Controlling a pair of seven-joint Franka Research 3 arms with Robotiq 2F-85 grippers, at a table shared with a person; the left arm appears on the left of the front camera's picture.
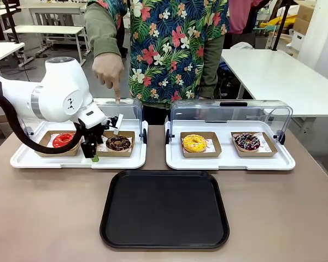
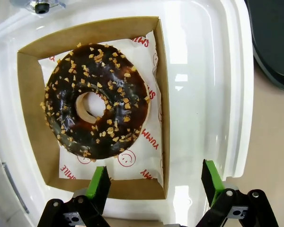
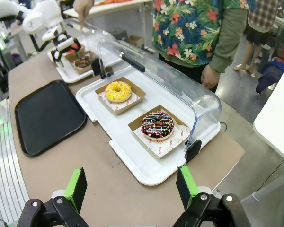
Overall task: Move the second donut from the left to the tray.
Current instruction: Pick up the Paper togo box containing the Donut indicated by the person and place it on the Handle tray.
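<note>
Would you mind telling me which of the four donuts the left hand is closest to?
The chocolate donut with nut bits, second from the left. The open left hand sits at its cardboard box; the red, yellow and sprinkled donuts lie farther off.

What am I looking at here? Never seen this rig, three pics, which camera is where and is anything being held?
It is a two-armed robot at a table, facing a person. The front view looks across the table. The other two come from cameras on each wrist, looking down that arm's claw.

The left claw is open beside a chocolate donut with nut speckles in a brown cardboard tray; it holds nothing. The right claw is open too, up above the table's end.

On the table: two white display trays with lids raised, holding red, yellow and sprinkled donuts, plus a black tray. The person's hand points down over the left lid.
</note>
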